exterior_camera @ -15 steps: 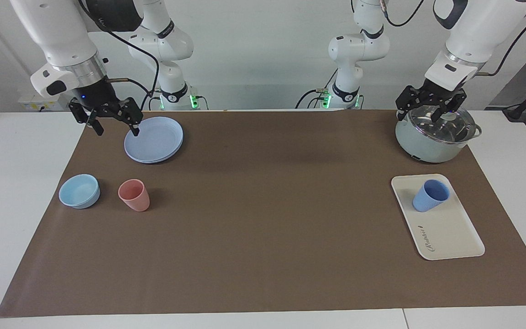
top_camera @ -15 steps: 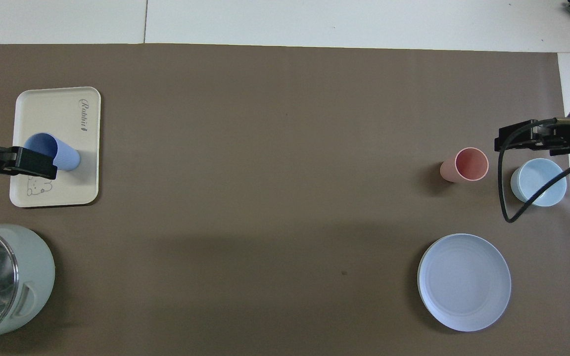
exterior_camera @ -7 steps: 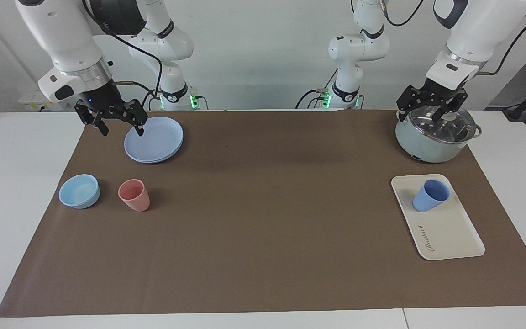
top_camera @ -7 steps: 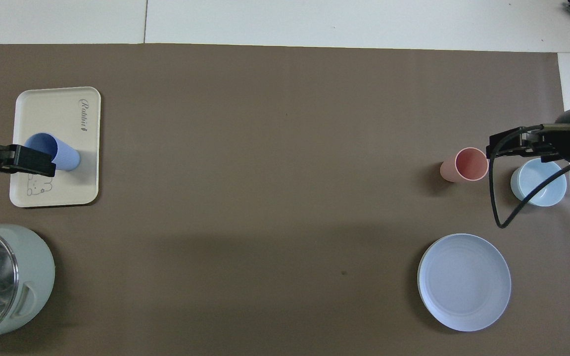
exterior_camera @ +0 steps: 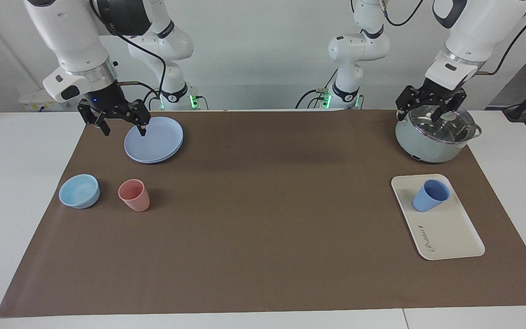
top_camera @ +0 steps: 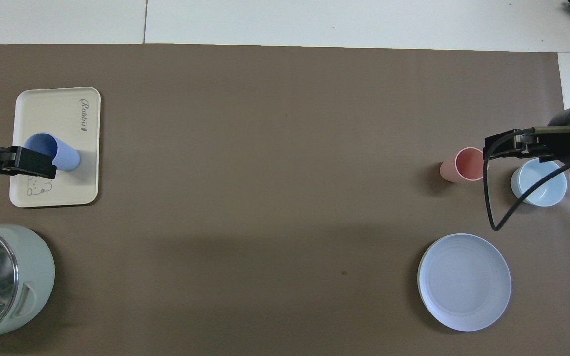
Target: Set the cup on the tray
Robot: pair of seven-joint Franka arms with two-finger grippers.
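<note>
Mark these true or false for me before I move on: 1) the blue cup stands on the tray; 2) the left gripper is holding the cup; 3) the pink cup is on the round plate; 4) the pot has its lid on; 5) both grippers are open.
1) True. The blue cup stands upright on the tray.
2) False. The left gripper is up in the air over the pot, open and holding nothing.
3) False. The pink cup stands on the brown mat beside the light-blue bowl; the round plate is bare.
4) True. A glass lid sits on the pot.
5) True. The right gripper, over the plate's edge, is open too.
</note>
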